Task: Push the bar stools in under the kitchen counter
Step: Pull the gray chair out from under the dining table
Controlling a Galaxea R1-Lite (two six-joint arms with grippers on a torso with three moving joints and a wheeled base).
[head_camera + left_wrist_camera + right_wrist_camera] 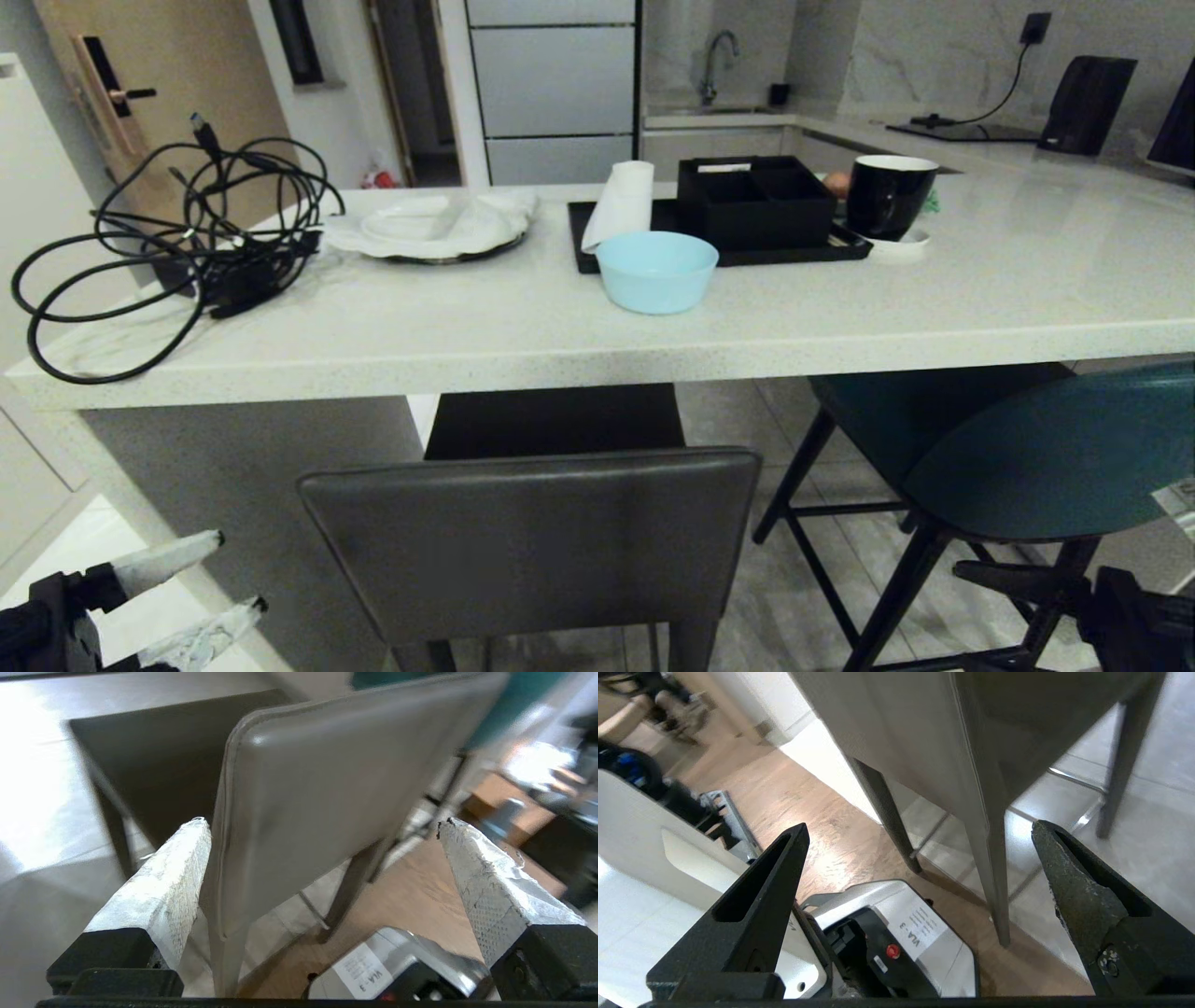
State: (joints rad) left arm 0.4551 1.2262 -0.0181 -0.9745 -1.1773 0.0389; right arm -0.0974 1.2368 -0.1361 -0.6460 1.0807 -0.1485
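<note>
White stone-look tabletop (523,327) spans the head view from left to right, its thick front edge crossing the middle of the frame and its white panel side dropping at lower left. On it lie a tangle of black cable (177,243) at left, a cloth-covered plate (434,227), a black tray (583,245) carrying a black box (756,201) and a paper roll (621,203), a light blue bowl (656,271) near the front edge, and a black mug (887,194). Grey stool (532,546) stands at lower centre; its dark seat reaches under the tabletop edge while its low rectangular back stays outside, in front of that edge. Teal stool (1046,457) stands at lower right, its curved back clear of the tabletop edge and its seat partly beneath it, thin black legs on the tiled floor (794,597). A strip of open floor separates the two stools. Left hand (219,574) sits at lower left of the head view, fingers spread wide and holding nothing; in the left wrist view the grey back's side edge lies just beside one white-wrapped finger (163,891). Right hand (920,830) is likewise spread wide and empty, with a grey stool leg between its black fingers but farther off, untouched.
</note>
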